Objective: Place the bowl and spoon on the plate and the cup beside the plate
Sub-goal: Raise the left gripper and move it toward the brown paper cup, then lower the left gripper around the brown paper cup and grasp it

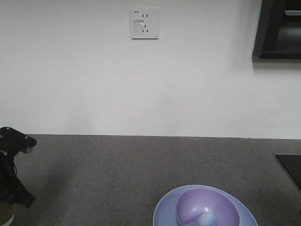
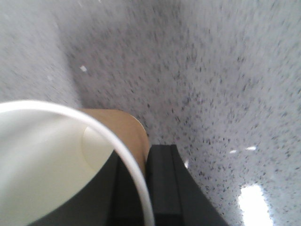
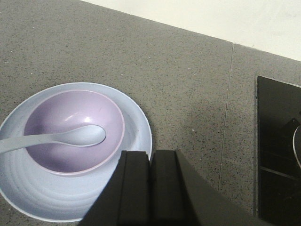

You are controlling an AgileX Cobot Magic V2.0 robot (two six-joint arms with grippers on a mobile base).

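Note:
The pale blue plate (image 3: 134, 120) lies on the dark counter with the lavender bowl (image 3: 51, 122) inside it. The pale blue spoon (image 3: 80, 135) rests in the bowl, handle pointing left. My right gripper (image 3: 150, 157) is shut and empty, held high above the counter. In the front view the plate (image 1: 162, 212) and bowl (image 1: 207, 203) sit at the bottom right. My left gripper (image 2: 141, 183) is shut on the brown cup (image 2: 124, 127), one finger inside the white interior and one outside its wall. The cup (image 1: 5, 215) shows at the front view's bottom left, under my left arm (image 1: 11, 155).
A black cooktop (image 3: 277, 155) is set into the counter at the right. A white wall with a socket (image 1: 145, 23) rises behind the counter, and a dark cabinet (image 1: 277, 28) hangs at the top right.

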